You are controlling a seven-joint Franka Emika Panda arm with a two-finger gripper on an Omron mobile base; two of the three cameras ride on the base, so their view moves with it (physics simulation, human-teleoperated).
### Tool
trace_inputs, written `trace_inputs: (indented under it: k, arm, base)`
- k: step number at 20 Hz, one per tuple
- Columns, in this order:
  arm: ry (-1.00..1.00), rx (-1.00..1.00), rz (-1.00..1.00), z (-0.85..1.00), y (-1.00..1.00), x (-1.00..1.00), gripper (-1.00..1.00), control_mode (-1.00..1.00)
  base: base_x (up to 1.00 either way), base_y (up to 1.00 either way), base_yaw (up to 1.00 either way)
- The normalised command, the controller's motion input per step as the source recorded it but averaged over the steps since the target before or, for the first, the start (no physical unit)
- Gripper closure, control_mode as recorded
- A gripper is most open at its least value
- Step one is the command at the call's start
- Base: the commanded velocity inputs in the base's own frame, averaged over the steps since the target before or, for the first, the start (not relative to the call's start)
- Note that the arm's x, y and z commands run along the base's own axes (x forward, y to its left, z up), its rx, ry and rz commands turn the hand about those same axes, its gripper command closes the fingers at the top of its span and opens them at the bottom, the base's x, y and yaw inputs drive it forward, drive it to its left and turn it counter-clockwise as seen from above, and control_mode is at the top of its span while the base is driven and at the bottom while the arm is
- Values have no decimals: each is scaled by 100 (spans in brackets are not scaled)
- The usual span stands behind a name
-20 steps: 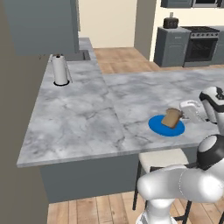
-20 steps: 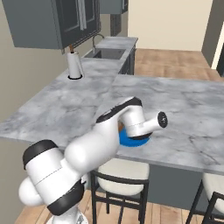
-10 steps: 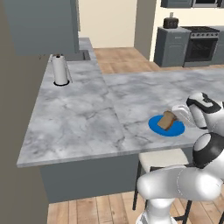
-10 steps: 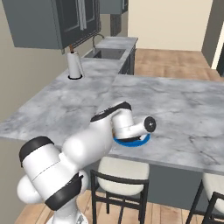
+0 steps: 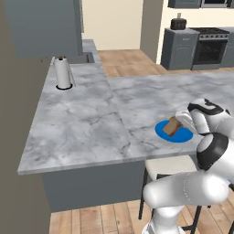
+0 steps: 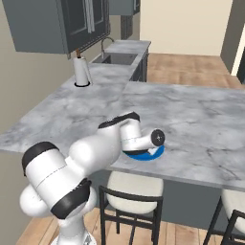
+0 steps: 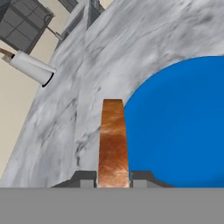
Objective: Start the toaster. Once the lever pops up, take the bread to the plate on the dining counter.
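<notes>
The bread (image 5: 172,127), a small brown slice, is pinched between the fingers of my gripper (image 5: 182,121), which is shut on it. It hangs tilted, low over the left part of the blue plate (image 5: 183,135) on the dining counter (image 5: 91,123). In the hand view the bread (image 7: 113,135) stands edge-on in the gripper (image 7: 113,178), over the rim of the plate (image 7: 183,122). In the right base view my arm covers most of the plate (image 6: 152,153). A dark toaster (image 5: 178,23) sits on a far cabinet.
A paper towel roll (image 5: 63,73) stands at the counter's far left, beside a sink (image 6: 115,58). A stove (image 5: 210,45) is at the back right. Stools (image 6: 131,201) stand under the counter's near edge.
My hand has come down and to the left with the bread, from above the plate to just over it. The slice now leans lower.
</notes>
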Motion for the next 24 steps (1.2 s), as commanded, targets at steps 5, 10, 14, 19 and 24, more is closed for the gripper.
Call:
trace_inputs:
  k: [5,10,14,19,24]
  arm:
    - [3,0,-5,-7,-1,3,100,-100]
    - [4,0,-1,-3,-14,15,100,-100]
    - [4,0,0,-6,-14,28,100,-100]
    - [3,0,0,-11,-19,23,100,-100]
    - [1,0,0,-19,-24,8,100,-100]
  base:
    - [0,0,0]
    - [0,0,0]
    - [0,0,0]
    - [0,0,0]
    - [0,0,0]
